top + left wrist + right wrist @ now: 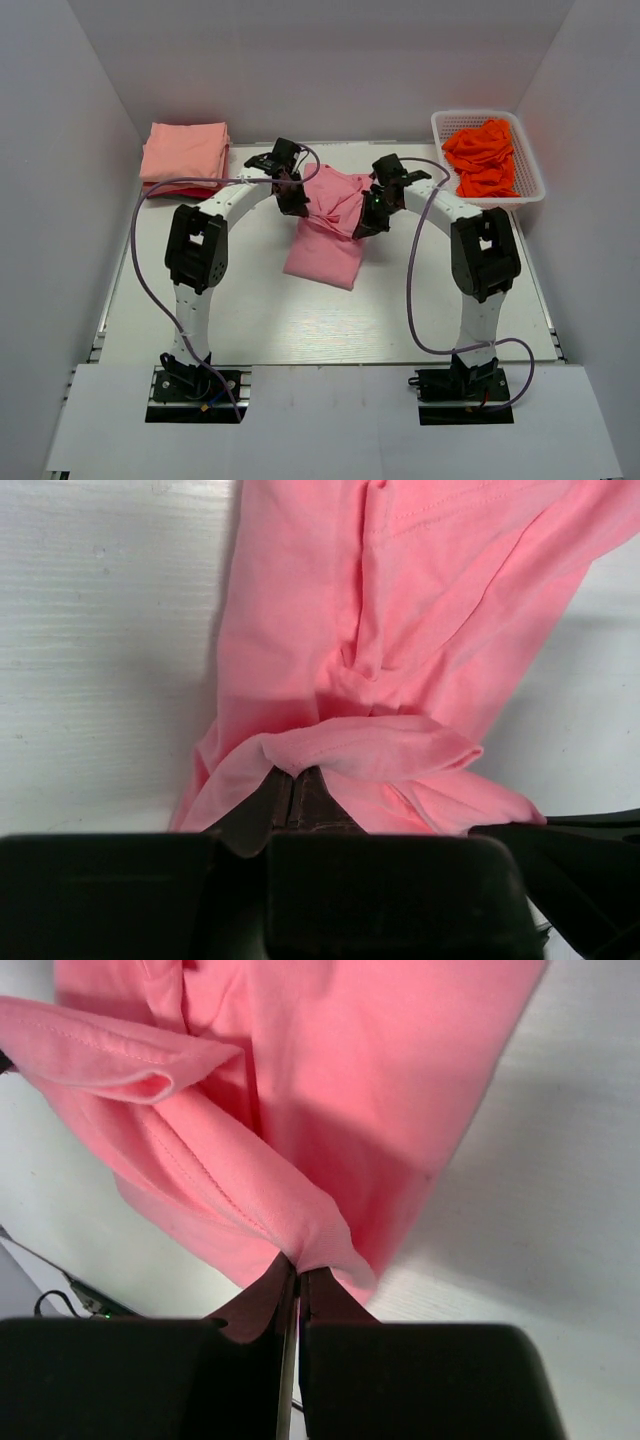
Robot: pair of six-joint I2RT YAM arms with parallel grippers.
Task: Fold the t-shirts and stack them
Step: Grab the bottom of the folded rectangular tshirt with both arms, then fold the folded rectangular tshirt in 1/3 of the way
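I'm watching rose-pink t-shirt point(325, 250) sitting mid-worktop point(250, 320), far part bunching up between both arms, near part lying flat toward 6 o'clock. Left gripper point(297, 785) clamping shut on cloth fold at shirt's 10 o'clock edge. Right gripper point(298, 1275) pinching shut on another fold at shirt's 3 o'clock edge. I'm seeing folded salmon-peach t-shirts point(185, 150) sitting stacked at worktop's 10 o'clock, red cloth point(188, 190) showing underneath. Orange-red t-shirts point(485, 158) lying heaped in white lattice basket point(440, 125) at 2 o'clock.
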